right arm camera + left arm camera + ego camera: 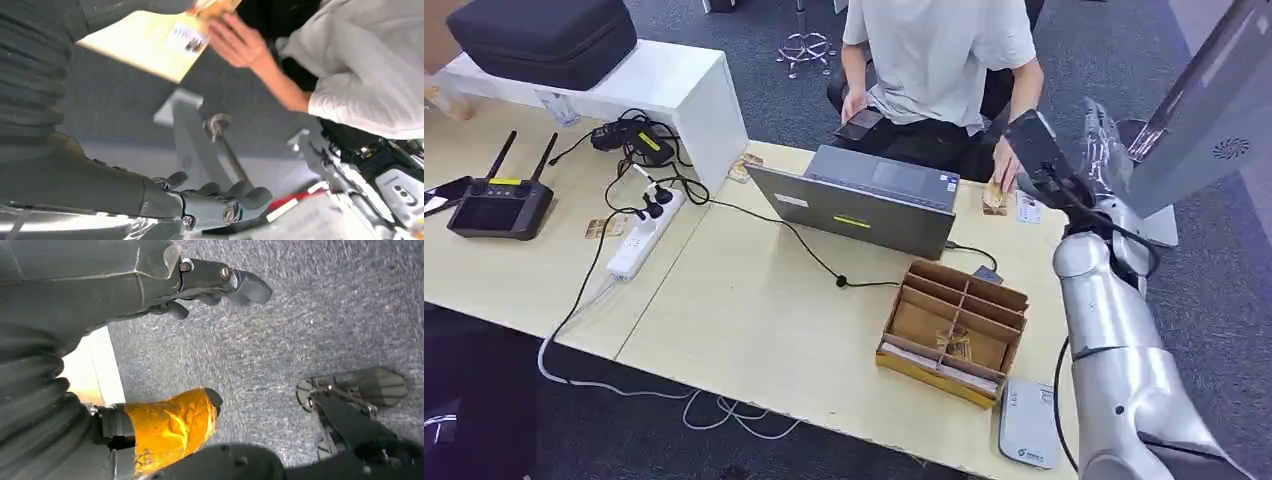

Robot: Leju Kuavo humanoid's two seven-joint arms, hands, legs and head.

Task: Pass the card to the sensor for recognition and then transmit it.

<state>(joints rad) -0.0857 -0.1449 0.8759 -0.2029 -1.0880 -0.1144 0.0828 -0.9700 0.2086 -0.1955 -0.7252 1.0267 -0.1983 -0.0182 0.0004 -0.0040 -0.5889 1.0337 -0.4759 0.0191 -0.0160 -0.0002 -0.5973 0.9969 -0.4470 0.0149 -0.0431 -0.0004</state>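
A brown card sits at the far right of the table, under the fingers of a seated person's hand. My right hand is raised just to the right of it. In the right wrist view the card lies beside my thumb tip, with the person's hand on it. My fingers stay far from the thumb and hold nothing. A flat white device lies at the table's near edge. My left hand hangs over the carpet with thumb and fingers apart, empty.
A cardboard divider box holding cards stands between the white device and a grey laptop. A white card lies by the brown one. A power strip and cables lie left of the laptop. A grey screen rises at the right.
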